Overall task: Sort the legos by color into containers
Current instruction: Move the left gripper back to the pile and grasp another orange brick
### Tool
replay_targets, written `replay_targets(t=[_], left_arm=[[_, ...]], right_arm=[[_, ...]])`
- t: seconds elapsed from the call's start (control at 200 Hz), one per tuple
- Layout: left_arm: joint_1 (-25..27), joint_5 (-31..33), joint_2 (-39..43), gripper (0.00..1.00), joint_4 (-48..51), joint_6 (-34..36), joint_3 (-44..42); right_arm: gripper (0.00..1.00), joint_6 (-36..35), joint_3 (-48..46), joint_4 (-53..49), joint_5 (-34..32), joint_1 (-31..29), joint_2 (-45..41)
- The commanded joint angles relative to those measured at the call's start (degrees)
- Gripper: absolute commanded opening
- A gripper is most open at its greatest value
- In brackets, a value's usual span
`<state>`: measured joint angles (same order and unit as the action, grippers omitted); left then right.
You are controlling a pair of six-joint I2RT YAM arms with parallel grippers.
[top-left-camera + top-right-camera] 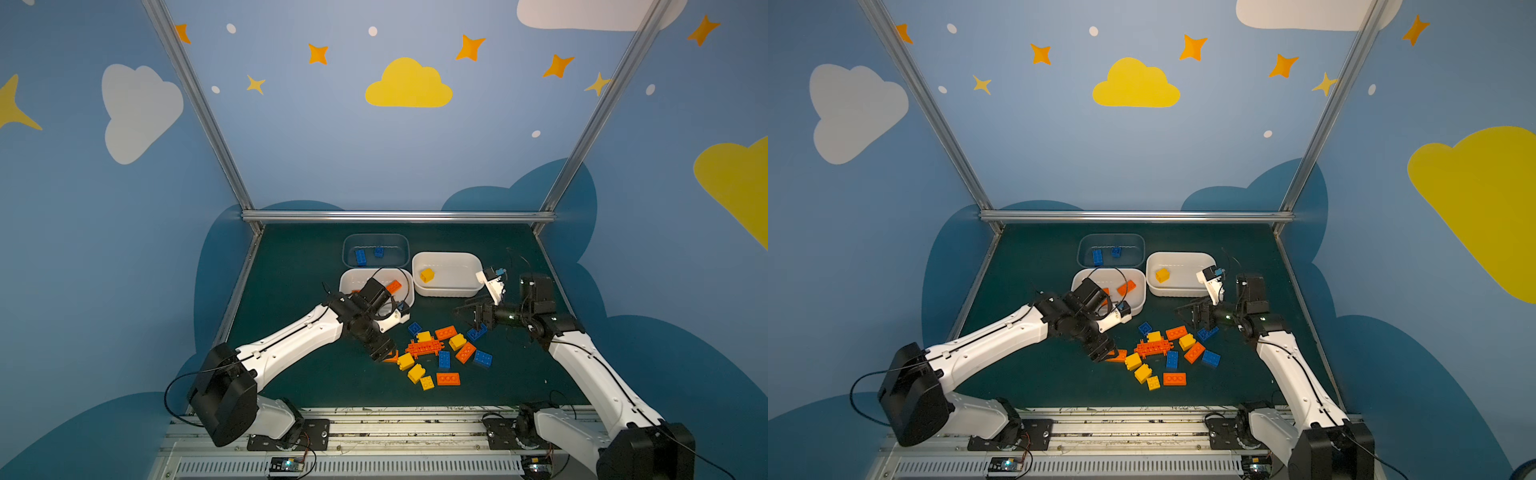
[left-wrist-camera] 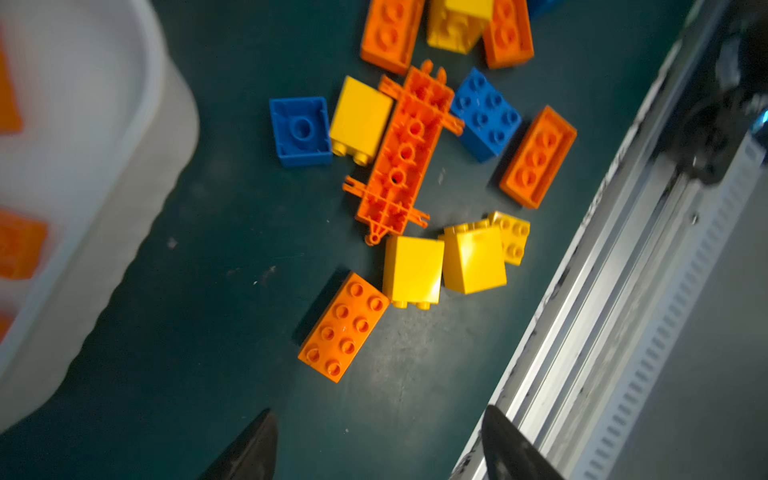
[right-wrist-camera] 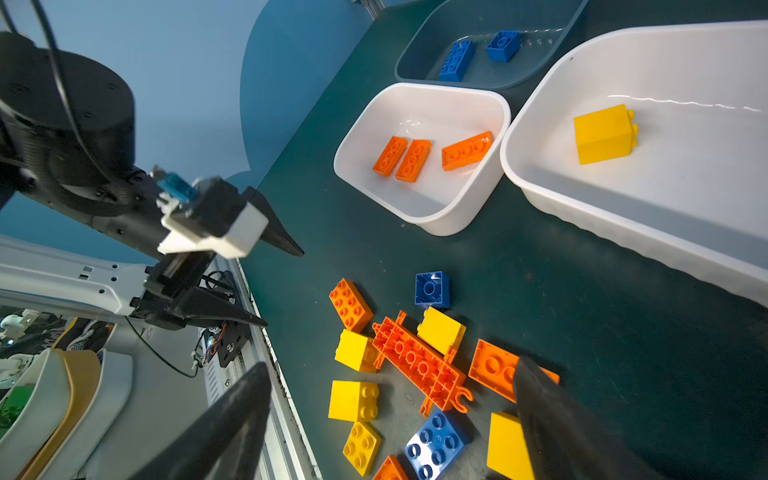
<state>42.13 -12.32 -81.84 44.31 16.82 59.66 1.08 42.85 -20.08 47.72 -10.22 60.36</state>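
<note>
Loose orange, yellow and blue legos lie in a pile around the orange lattice piece (image 1: 423, 347) (image 2: 405, 153) (image 3: 419, 365). My left gripper (image 1: 384, 353) (image 2: 378, 415) hangs open at the pile's left end, just over an orange brick (image 1: 392, 357) (image 2: 344, 326), with nothing between its fingers. My right gripper (image 1: 465, 316) (image 3: 392, 365) stands open above the pile's right side, also holding nothing. At the back, the transparent container (image 1: 376, 239) holds two blue bricks, the near white container (image 3: 419, 89) holds three orange bricks, and the right white container (image 1: 446, 291) holds one yellow brick (image 1: 427, 275).
The metal rail (image 1: 374, 419) runs along the mat's front edge, close to the pile. A metal frame (image 1: 395, 216) borders the back and sides. The left arm reaches past the orange container's front.
</note>
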Motion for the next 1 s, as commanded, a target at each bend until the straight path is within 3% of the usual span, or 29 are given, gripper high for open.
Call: replay_targets(t=[0.0, 0.11, 0.16, 0.415, 0.656, 0.816, 0.996], left_arm=[[0.01, -1.66, -2.55, 0.76, -1.43, 18.49, -0.68], [0.1, -1.4, -8.35, 0.75, -1.08, 24.58, 0.47], [0.1, 1.59, -10.68, 0.75, -1.9, 26.02, 0.57], [1.62, 3.99, -16.19, 0.68, -8.18, 28.25, -0.75], [3.72, 7.09, -18.53, 0.47, -10.43, 28.86, -2.08], [3.68, 8.61, -15.19, 0.32, -6.99, 26.71, -1.04], [1.26, 6.85, -8.85, 0.3, -2.23, 16.47, 3.52]], right_arm=[[0.9, -0.8, -0.2, -1.07, 0.93, -0.2, -1.01], [0.9, -0.29, -0.42, -1.09, 0.49, -0.24, -1.48], [0.9, -0.39, -0.45, -1.39, 0.31, -0.21, -1.72], [0.9, -1.08, -0.07, -2.84, -0.91, -0.15, -1.95], [0.9, -1.6, 0.11, -4.04, -1.56, 0.01, -2.34], [0.9, -1.77, 0.33, -4.69, -2.41, 0.12, -3.0], [0.9, -0.48, -0.42, -2.23, -3.51, 0.2, -3.6]])
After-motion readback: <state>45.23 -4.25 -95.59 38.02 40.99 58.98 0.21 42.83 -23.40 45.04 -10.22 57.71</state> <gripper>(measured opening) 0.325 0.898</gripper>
